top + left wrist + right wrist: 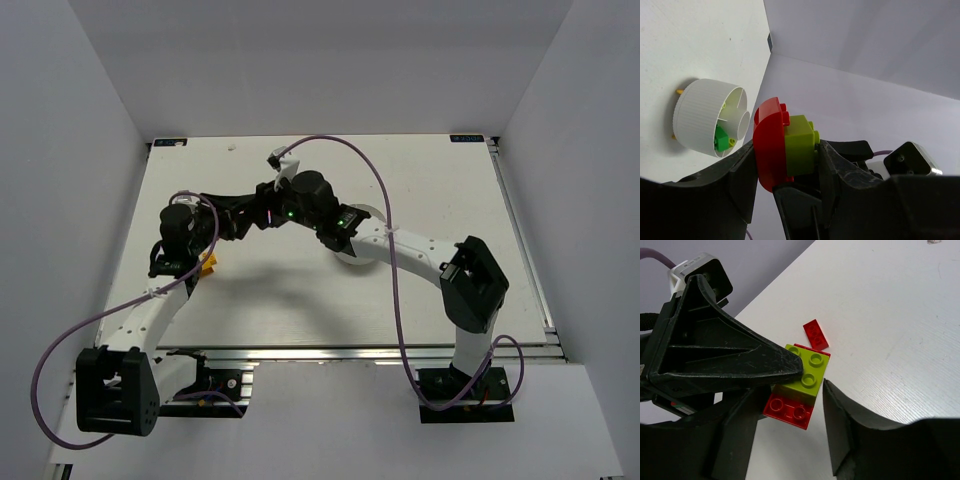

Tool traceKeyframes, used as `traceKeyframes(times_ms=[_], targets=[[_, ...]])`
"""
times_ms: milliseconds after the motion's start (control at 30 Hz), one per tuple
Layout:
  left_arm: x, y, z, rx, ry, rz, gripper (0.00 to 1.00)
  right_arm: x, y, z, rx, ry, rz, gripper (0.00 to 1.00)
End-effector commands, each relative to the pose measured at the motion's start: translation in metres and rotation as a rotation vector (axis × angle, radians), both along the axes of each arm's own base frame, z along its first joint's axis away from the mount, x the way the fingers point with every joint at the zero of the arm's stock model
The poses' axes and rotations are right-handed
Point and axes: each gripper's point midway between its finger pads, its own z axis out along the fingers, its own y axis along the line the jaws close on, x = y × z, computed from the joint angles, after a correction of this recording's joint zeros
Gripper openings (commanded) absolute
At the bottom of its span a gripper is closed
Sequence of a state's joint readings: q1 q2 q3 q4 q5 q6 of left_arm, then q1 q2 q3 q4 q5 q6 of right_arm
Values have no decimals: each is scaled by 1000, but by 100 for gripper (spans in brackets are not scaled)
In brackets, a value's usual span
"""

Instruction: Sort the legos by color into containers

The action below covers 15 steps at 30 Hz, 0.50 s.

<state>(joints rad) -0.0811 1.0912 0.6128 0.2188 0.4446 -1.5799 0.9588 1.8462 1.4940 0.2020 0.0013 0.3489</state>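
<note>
Your left fingers are clamping a stacked red-and-lime plastic lego pair | your right fingers are standing apart, flanking it | round white divided dish is sitting on the table

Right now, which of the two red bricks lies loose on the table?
The small flat red brick, alone on the table. The other red brick is stuck to a lime brick and clamped in the left gripper.
</note>
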Motion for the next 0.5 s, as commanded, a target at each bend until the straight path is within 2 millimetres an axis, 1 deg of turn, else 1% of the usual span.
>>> traceKeyframes(times_ms=[0, 167, 267, 300, 367, 400, 433, 467], targets=[[-7, -2, 15, -12, -51, -8, 38, 8, 8, 15, 48, -63, -15, 54], [-7, -2, 17, -15, -54, -5, 38, 8, 10, 12, 46, -65, -16, 48], [-6, -2, 19, -15, -57, -2, 40, 7, 11, 11, 47, -65, -14, 39], [-6, -3, 20, -15, -58, -5, 42, 8, 10, 12, 49, -68, -16, 33], [-7, -2, 21, -12, -57, -4, 50, 8, 8, 13, 48, -75, -21, 27], [-7, -2, 21, -5, -59, -3, 59, 7, 7, 16, 53, -79, -21, 21], [-7, -2, 21, -1, -62, -3, 64, 6, 6, 13, 48, -76, -19, 18], [-8, -2, 21, 2, -62, -3, 68, 6, 4, 15, 51, -77, -16, 14]])
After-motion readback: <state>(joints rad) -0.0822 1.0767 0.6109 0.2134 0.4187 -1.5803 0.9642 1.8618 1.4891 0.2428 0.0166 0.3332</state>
